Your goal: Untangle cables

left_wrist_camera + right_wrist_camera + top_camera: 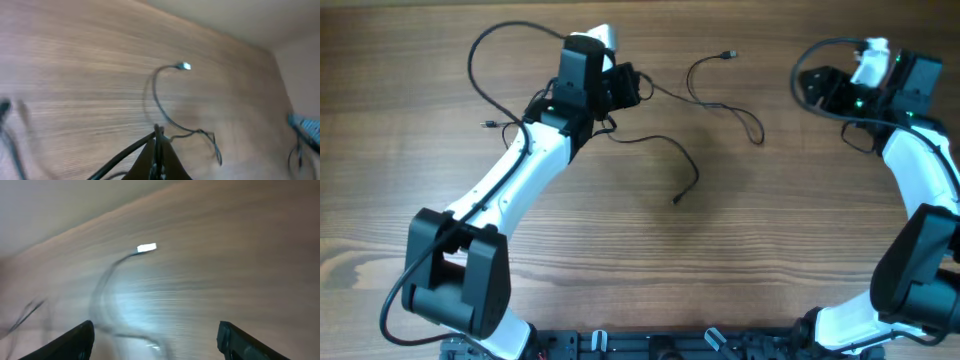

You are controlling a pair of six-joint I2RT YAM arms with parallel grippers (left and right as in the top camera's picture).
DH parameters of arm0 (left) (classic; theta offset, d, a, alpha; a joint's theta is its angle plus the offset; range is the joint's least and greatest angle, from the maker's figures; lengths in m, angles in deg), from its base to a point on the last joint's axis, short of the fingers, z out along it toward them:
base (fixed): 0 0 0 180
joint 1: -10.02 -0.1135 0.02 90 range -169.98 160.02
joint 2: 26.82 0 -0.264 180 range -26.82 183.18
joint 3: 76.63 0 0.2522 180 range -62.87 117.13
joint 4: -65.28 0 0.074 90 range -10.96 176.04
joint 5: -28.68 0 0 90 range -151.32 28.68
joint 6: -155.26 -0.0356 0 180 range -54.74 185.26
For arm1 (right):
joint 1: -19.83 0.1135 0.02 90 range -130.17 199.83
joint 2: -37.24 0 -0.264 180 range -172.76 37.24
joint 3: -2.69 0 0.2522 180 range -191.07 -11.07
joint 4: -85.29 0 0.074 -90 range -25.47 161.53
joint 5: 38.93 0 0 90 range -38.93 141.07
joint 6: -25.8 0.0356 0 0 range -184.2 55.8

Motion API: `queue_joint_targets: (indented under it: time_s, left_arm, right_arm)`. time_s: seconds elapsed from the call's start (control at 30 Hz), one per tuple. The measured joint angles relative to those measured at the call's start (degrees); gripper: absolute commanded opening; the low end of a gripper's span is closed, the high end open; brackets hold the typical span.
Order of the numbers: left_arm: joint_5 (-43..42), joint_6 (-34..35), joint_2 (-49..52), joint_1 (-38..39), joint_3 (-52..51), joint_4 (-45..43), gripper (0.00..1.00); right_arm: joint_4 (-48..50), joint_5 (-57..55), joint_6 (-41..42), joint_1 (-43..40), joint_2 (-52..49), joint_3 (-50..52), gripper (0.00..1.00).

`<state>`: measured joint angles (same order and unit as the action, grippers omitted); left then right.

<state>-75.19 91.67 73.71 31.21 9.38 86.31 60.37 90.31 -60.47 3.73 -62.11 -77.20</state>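
Cables (692,88) lie strung out across the desk (650,270), and the action is at the left gripper (620,90). Its jaws are pressed tight together, clamped on black cord right at their tips. From that pinch point the silver-tipped strand (185,66) arcs away ahead of the jaws. Its metal end lies flat on the wood, out in front and a touch to their right, while the rest of the cord runs on past the jaws to the right in loose bends. A second strand (676,198) trails from beneath the same jaws back on the arm's side of them and ends in a small plug on bare wood, well apart from the first. Over at the right gripper (156,340), the jaws stand wide apart with nothing between them. A bright plug (146,247) lies ahead of them, roughly in line with the middle of the gap and well clear of both fingers. That view is smeared, so the cord behind the plug reads only as a dark curve bending off to the jaws' left.
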Motion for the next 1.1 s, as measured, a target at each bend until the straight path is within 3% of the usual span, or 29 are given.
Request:
queue_joint_targets:
  time_s: [0.07,0.13,0.27,0.33,0.43,0.67,0.77,0.87,1.1]
  left_arm:
    - [-4.09,-6.01,0.00,1.53,0.00,-0.94,0.04]
    - [-9.70,-9.81,0.00,2.75,0.00,-0.87,0.04]
    - [-21.94,-12.39,0.00,2.64,0.00,-0.83,0.04]
    - [-27.12,-12.63,0.00,1.86,0.00,-0.63,0.04]
    - [-32.04,-12.66,0.00,1.22,0.00,-0.63,0.04]
    - [-34.71,-12.39,0.00,1.25,0.00,-1.03,0.04]
    - [-34.99,-11.65,0.00,1.25,0.00,-1.49,0.04]
    - [-35.58,-10.60,0.00,1.25,0.00,-2.40,0.04]
    - [-31.56,-9.29,0.00,1.42,0.15,2.38,0.04]
  right_arm:
    - [-0.13,15.37,-10.08,2.43,0.00,0.00,0.76]
    - [-0.13,25.35,-16.39,6.34,0.00,0.00,0.66]
    - [-0.22,33.07,-22.40,13.00,0.00,0.00,0.63]
    - [-0.52,34.18,-23.54,13.75,0.00,0.00,0.56]
    - [-1.68,34.67,-24.72,14.19,0.00,0.00,0.54]
    - [-3.89,33.09,-25.09,16.46,0.00,0.00,0.44]
    - [-4.33,31.45,-25.14,18.36,0.00,0.00,0.27]
    - [-4.44,30.34,-25.53,19.02,0.00,0.00,0.04]
    - [-3.32,28.17,-20.61,17.11,0.00,0.00,0.04]
